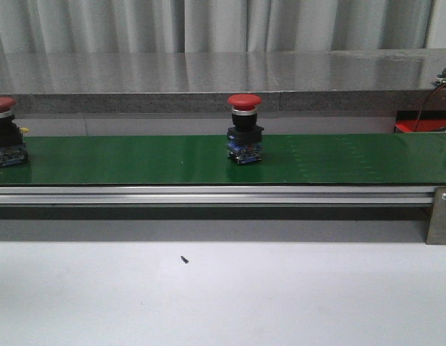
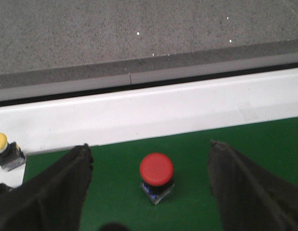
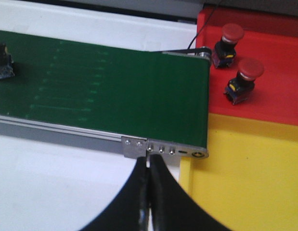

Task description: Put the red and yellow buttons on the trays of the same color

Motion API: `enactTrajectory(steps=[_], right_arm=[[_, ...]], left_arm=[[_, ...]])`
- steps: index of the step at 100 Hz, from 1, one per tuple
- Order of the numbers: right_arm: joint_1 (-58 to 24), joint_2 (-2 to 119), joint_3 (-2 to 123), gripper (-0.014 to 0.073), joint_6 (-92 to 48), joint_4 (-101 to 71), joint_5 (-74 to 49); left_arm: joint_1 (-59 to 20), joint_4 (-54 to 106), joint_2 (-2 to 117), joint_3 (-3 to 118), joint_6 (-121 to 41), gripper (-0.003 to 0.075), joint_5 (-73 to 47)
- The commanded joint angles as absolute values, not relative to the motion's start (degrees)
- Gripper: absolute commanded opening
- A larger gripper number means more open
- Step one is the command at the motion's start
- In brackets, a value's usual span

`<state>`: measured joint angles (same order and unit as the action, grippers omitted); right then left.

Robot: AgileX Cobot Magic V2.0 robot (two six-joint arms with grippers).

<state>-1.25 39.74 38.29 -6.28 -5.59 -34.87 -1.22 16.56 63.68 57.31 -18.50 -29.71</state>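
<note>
two red buttons [image 1: 244,128] [image 1: 5,133] stand upright on the green belt [image 1: 352,158] in my front view, one near the middle, one at the left edge. my left gripper [image 2: 151,185] hangs above the belt with its jaws spread wide, a red button between them, untouched; a yellow button [image 2: 6,151] sits off to one side. my right gripper [image 3: 149,192] is pinched together on nothing, near the belt's end, where two more red buttons [image 3: 228,41] [image 3: 242,79] lie in the red tray [image 3: 278,96] beside the yellow tray [image 3: 254,183].
</note>
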Motion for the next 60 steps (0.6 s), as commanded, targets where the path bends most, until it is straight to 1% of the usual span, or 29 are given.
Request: enactTrajectory(steps=[1,9,13,14,25,27,43,60], right_arm=[[-1.2,39.5,39.8,-0.0069,-6.5,-5.2,-28.9],[-1.2,39.5,39.8,-0.0069,-6.5,-5.2,-29.0],[-1.2,39.5,39.8,-0.0069,-6.5,-5.2,-29.0],[-1.2,39.5,39.8,-0.0069,-6.5,-5.2,-29.0],[-1.2,39.5,39.8,-0.0069,-6.5,-5.2,-29.0],[-1.2,39.5,39.8,-0.0069,-6.5,-5.2,-29.0],[-1.2,39.5,39.8,-0.0069,-6.5,-5.2,-29.0],[-1.2,39.5,39.8,-0.0069,-6.4,-6.0,-28.9]], left_arm=[[-1.6,17.4,59.7,54.6,-18.7,0.0335,-24.8],[-1.6,17.4,56.3,49.6,-18.7,0.0227,-22.6],[-1.6,17.7,54.6,47.1,-18.7,0.0158,-20.7],[-1.6,17.7,54.3,46.7,-18.7,0.0158,-20.7],[-1.6,18.5,49.4,40.5,-18.7,-0.0006,-16.6],[-1.6,18.8,48.6,39.8,-18.7,-0.0022,-16.4],[-1.6,19.3,42.8,34.0,-18.7,-0.0020,-15.7],[-1.6,19.3,40.8,32.5,-18.7,-0.0020,-15.9]])
